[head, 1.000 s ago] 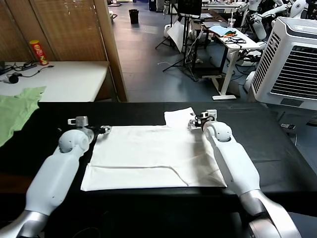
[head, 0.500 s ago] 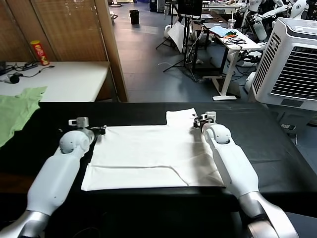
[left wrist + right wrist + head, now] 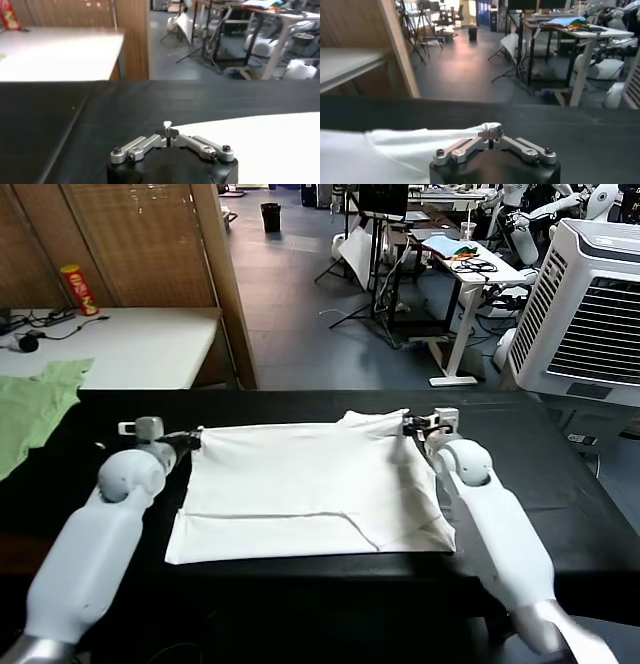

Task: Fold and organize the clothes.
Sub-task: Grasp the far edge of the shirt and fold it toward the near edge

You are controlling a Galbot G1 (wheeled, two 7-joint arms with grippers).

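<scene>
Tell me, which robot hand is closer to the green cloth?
Left. The left gripper pinches the white T-shirt at its far left corner, on the green cloth's side. The right gripper pinches the far right corner, across the shirt.

Both arms reached forward over the surface (image 3: 90, 429), angled in toward each other and well apart, white forearms running from the near edge toward the far side. The left tool (image 3: 190, 440) sat at the far left corner of the T-shirt (image 3: 300, 484), its fingers pinched together on the cloth edge; in the left wrist view the fingertips (image 3: 168, 131) met at a point with a scrap of white between them. The right tool (image 3: 410, 425) was at the far right corner, likewise closed, its fingertips (image 3: 491, 132) gripping a raised fold of cloth. Both wrists were held level, tools pointing away from the body.
</scene>
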